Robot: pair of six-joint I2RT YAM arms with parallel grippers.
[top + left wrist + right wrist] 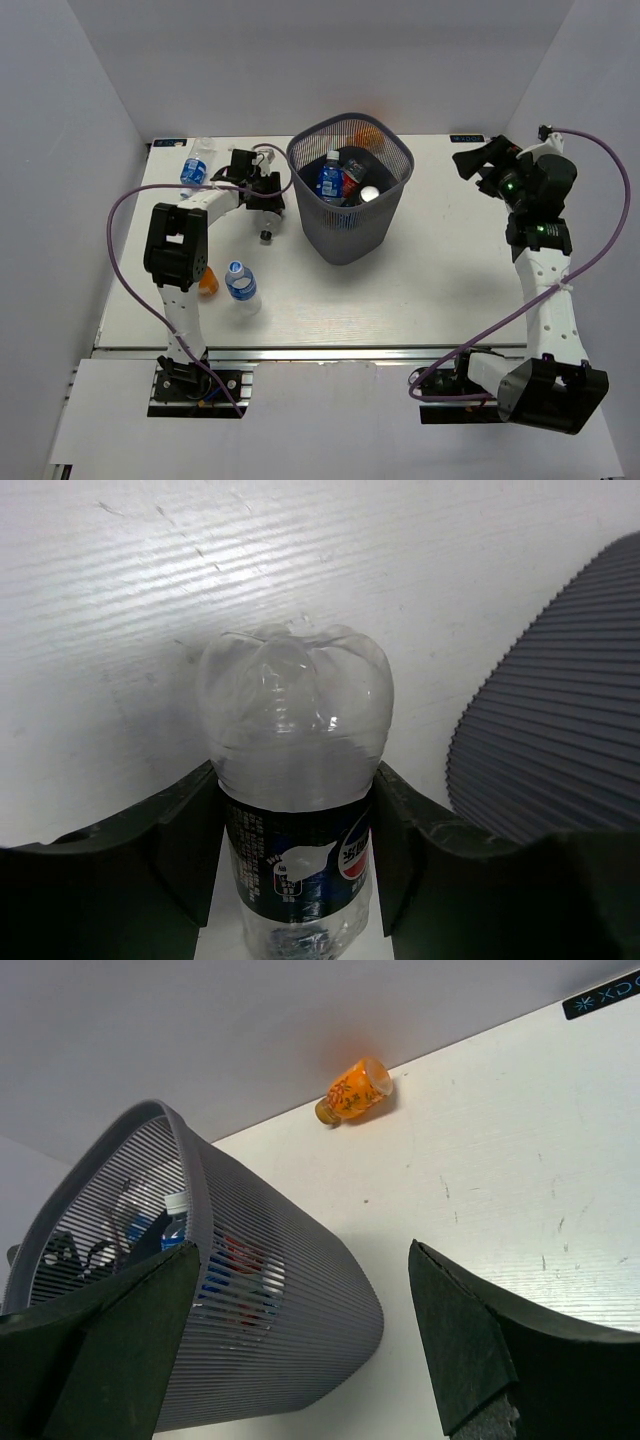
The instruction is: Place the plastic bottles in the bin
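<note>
Bin (345,238) holds 3 bottles (330,180); left hand (295,795) clamps dark-labelled bottle (295,715); right hand (302,1260) spread, empty.

We found the Pepsi bottle (295,710) to be clear, glossy, dimpled plastic with a slick dark label; the left jaws around it looked matt, dark plastic. The bin (270,1290) was fine grey mesh, matt. The bench (520,1160) was white, smooth, faintly scratched. The orange bottle (355,1090) shone glossily.
</note>
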